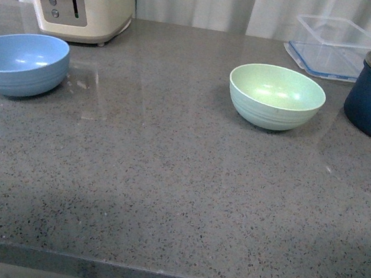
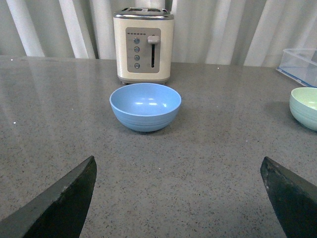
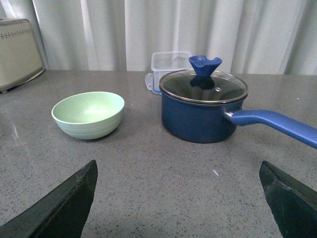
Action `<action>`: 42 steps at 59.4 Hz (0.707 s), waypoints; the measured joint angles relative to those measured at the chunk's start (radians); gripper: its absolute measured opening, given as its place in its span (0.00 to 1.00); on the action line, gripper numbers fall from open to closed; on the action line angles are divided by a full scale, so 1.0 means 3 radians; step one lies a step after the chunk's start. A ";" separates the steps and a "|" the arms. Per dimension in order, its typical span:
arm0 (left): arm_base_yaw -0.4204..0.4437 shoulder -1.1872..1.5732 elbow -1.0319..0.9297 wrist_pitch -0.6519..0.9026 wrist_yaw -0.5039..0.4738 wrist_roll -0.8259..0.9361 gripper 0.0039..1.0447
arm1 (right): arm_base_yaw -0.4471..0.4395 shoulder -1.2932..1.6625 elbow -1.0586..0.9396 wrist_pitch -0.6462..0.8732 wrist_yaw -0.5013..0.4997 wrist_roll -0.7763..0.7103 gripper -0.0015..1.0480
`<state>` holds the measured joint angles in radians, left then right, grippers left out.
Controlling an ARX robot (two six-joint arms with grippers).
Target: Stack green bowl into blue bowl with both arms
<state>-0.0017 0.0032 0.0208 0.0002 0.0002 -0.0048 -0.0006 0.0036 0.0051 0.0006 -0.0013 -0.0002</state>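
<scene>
The pale green bowl (image 1: 276, 96) stands upright and empty right of centre on the grey counter. At the far left edge sits the light blue bowl (image 1: 22, 63), also upright and empty. Neither arm shows in the front view. My left gripper (image 2: 178, 171) is open and empty, with the blue bowl (image 2: 145, 106) well ahead of its fingers and the green bowl (image 2: 305, 107) at the frame edge. My right gripper (image 3: 178, 173) is open too, nothing between its fingers, and the green bowl (image 3: 88, 114) lies ahead of it, off to one side.
A cream toaster (image 1: 80, 0) stands behind the blue bowl. A dark navy pot (image 3: 204, 106) with a glass lid and a long handle (image 3: 275, 124) sits close to the green bowl. A clear plastic container (image 1: 336, 46) rests at the back right. The counter's front edge (image 1: 158, 269) is near.
</scene>
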 joint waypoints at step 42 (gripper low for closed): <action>0.0000 0.0000 0.0000 0.0000 0.0000 0.0000 0.94 | 0.0000 0.0000 0.0000 0.0000 -0.0001 0.0000 0.90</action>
<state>-0.0017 0.0032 0.0208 0.0002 0.0002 -0.0048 -0.0006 0.0036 0.0051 0.0006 -0.0017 -0.0002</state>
